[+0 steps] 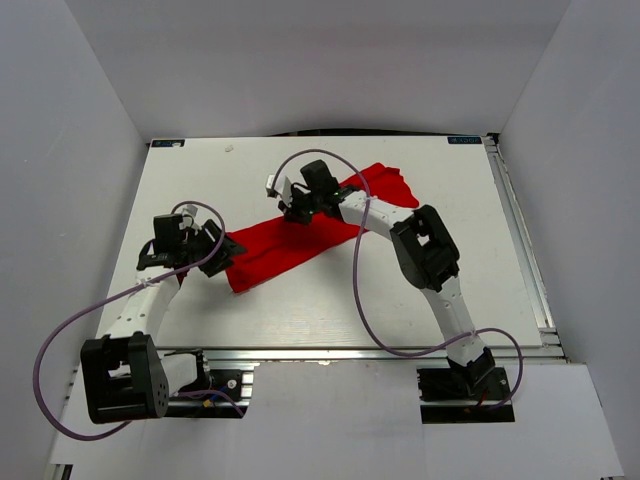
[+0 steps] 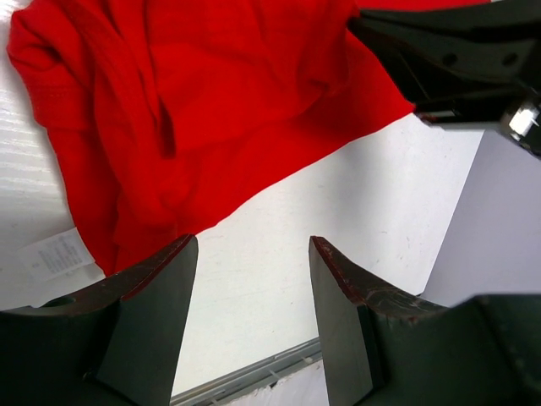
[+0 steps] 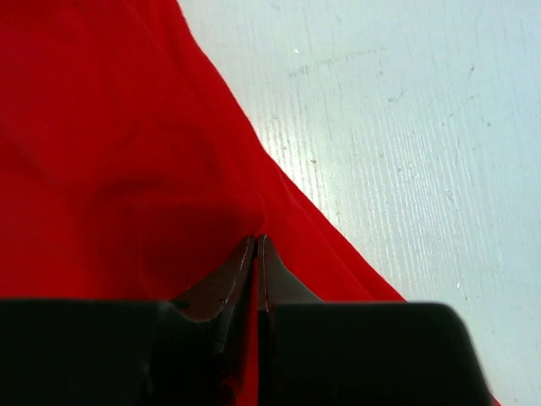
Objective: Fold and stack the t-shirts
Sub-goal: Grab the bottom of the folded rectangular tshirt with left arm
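A bright red t-shirt [image 1: 290,250] lies bunched in a diagonal strip across the white table, running from lower left to upper right. My right gripper [image 1: 293,212] sits over the strip's middle, near its far edge. In the right wrist view its jaws [image 3: 257,238] are pressed together with a thin fold of the t-shirt [image 3: 110,152] pinched between them. My left gripper [image 1: 222,250] hovers by the strip's lower left end. In the left wrist view it [image 2: 252,243] stands open over bare table, just beside the t-shirt's [image 2: 211,110] edge, holding nothing. A white label [image 2: 57,254] pokes out at the left.
The right arm's dark body [image 2: 456,51] shows at the top right of the left wrist view. A metal rail [image 1: 350,352] runs along the table's near edge. White walls [image 1: 70,150] close in the left, right and back. Purple cables [image 1: 365,300] loop from both arms.
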